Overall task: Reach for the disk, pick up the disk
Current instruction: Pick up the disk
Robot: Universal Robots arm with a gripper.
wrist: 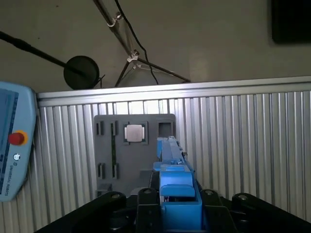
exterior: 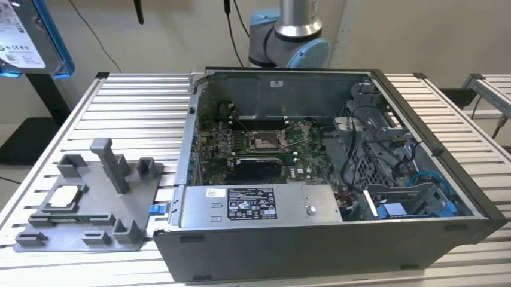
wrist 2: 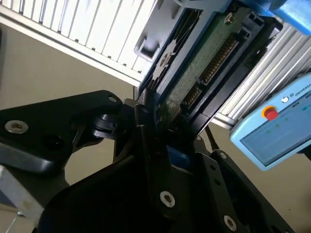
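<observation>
The disk hangs high above the table at the exterior view's upper left, its white label and blue carrier facing the camera. In the second wrist view its green circuit-board underside shows, with my gripper shut on its edge between black fingers. In the first wrist view the disk stands edge-on in my gripper, well above the grey fixture plate.
An open computer case takes up the table's middle and right. The grey fixture plate with upright posts and a small square chip lies at the exterior view's left. A teach pendant shows at the first wrist view's left. The arm's base stands behind the case.
</observation>
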